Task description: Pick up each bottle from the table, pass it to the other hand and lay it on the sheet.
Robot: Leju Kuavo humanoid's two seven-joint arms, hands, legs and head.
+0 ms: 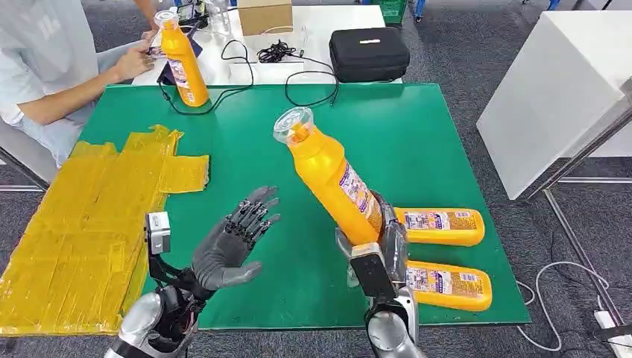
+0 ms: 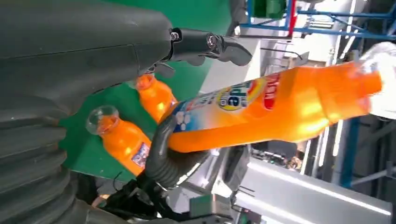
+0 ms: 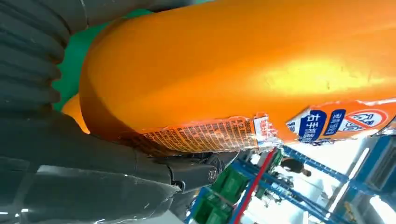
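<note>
- Far left, we've got the yellow sheet (image 1: 82, 224) lying flat on the green bench (image 1: 417, 134), covering its left part and hanging a bit past the near edge.
- Up at the back left, a person's hand (image 1: 134, 61) is next to an upright orange bottle (image 1: 182, 63) standing by the bench's far edge.
- The left robot hand (image 1: 231, 242) hovers over the bench just right of the sheet, fingers spread apart, nothing in it, palm turned toward the held bottle.
- Middle: the right robot hand (image 1: 376, 242) is clamped around the base of the held bottle (image 1: 332, 179), which is lifted off the bench and tilted with its clear cap pointing up and to the left.
- Right of that, two more bottles lie on their sides on the bench, one behind the other (image 1: 440, 226) (image 1: 451, 286), just beside the right robot hand.
- Back middle, a black case (image 1: 369, 52) and some black cables (image 1: 298, 82) sit on a white table (image 1: 328, 19).
</note>
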